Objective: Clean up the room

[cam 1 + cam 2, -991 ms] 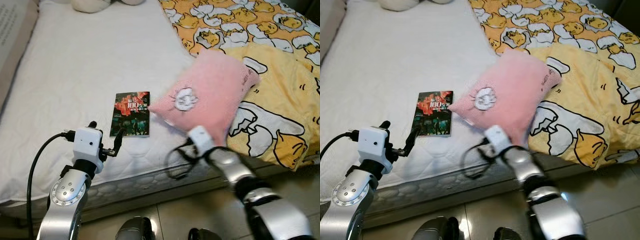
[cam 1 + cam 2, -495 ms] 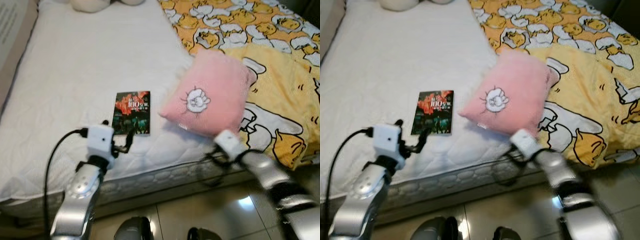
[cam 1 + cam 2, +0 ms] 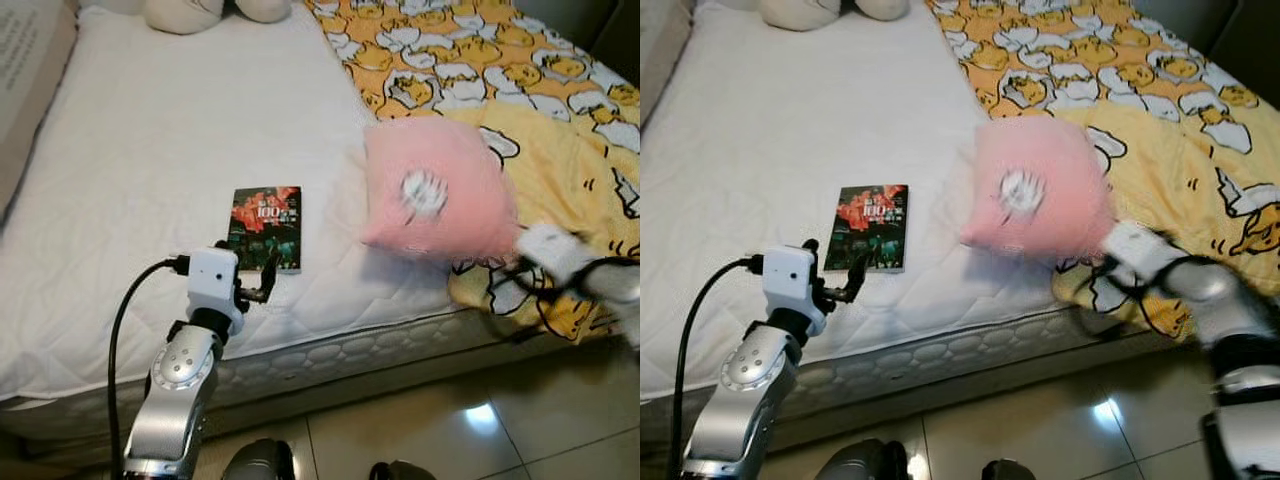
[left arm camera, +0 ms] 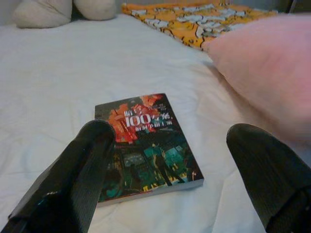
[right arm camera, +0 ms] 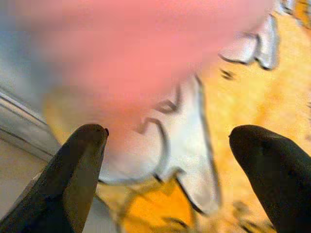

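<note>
1. Floor tiles [image 3: 420, 430] lie nearest.
2. Left hand [image 4: 165, 179] hovers wide open and empty, just short of the dark paperback book with red cover art [image 3: 264, 228] on the white quilted mattress [image 3: 150, 180]; judged not yet tidied.
3. Right hand [image 5: 170, 160] gapes open, holding nothing, by the yellow cartoon-print duvet [image 3: 560, 150].
4. Fluffy pink square cushion [image 3: 435, 195] sits blurred at the duvet's edge, unsettled.

Even, soft indoor light falls on the bed [image 3: 150, 180], with faint shadows. A bright glare patch sits on the glossy floor [image 3: 478, 413]. The pink pillow [image 3: 435, 195] and right arm are motion-blurred. In the right wrist view everything is smeared; the 2 fingers [image 5: 75, 170] nearest the lens are soft.
</note>
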Controlling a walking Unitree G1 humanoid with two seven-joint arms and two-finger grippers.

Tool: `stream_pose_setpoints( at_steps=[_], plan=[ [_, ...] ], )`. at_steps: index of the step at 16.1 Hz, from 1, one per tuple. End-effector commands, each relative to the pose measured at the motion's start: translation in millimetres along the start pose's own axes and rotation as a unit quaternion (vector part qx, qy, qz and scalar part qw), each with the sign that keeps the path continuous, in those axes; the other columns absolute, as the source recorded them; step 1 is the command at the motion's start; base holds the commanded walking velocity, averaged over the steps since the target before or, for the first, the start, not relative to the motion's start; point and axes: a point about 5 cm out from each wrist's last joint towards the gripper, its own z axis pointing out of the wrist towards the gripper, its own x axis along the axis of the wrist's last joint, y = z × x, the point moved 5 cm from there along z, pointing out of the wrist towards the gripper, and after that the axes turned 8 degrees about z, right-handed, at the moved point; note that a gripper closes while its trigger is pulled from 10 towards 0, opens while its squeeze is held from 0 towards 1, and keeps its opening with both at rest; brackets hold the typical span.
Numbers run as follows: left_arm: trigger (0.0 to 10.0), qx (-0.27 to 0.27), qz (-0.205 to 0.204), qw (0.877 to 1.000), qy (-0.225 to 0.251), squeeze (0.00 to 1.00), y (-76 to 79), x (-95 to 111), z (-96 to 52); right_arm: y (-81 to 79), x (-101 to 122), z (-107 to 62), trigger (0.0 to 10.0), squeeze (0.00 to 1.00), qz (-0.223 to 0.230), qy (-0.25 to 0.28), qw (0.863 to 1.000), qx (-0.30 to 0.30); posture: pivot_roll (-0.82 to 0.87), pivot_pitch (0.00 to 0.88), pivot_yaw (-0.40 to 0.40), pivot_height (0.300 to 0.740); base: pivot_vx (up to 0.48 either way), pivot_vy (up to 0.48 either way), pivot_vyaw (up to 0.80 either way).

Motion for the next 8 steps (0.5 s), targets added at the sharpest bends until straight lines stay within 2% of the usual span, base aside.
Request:
stream_pose_setpoints(
  at_steps=[1, 4, 5, 6, 7, 8],
  plan=[
    [10.0, 0.001, 0.003, 1.0, 0.002, 0.0, 2.7, -0.4, 1.3, 14.8, -11.4, -8.2, 10.0, 0.0, -0.01, -0.026, 0.999, -0.021, 0.02, 0.005, -0.015, 0.74, 0.0, 0.0, 0.0],
    [10.0, 0.004, -0.001, 1.0, 0.005, 0.0, 3.7, -0.8, 3.6, 30.4, -26.8, -17.5, 10.0, 0.0, -0.01, -0.058, 0.997, -0.053, 0.02, 0.003, -0.019, 0.74, 0.0, 0.0, 0.0],
    [10.0, 0.004, -0.001, 1.0, 0.005, 0.0, 3.7, -0.8, 3.6, 30.4, -26.8, -17.5, 10.0, 0.0, -0.01, -0.058, 0.997, -0.053, 0.02, 0.003, -0.019, 0.74, 0.0, 0.0, 0.0],
    [10.0, 0.005, -0.002, 1.0, 0.006, 0.0, 3.3, -1.3, 4.3, 18.4, -8.4, -8.6, 10.0, 0.0, 0.035, -0.003, 0.999, -0.034, 0.02, 0.004, -0.023, 0.74, 0.0, 0.0, 0.0],
    [10.0, 0.006, -0.002, 1.0, 0.007, 0.0, 2.6, -1.0, 4.4, -1.0, 12.2, 0.5, 10.0, 0.0, 0.087, 0.055, 0.995, 0.003, 0.02, 0.005, -0.023, 0.74, 0.0, 0.0, 0.0],
    [10.0, 0.007, -0.002, 1.0, 0.008, 0.0, 1.7, -0.7, 4.5, -18.2, 24.5, 6.5, 10.0, 0.0, 0.116, 0.088, 0.989, 0.034, 0.02, 0.008, -0.02, 0.74, 0.0, 0.0, 0.0]
  ],
)
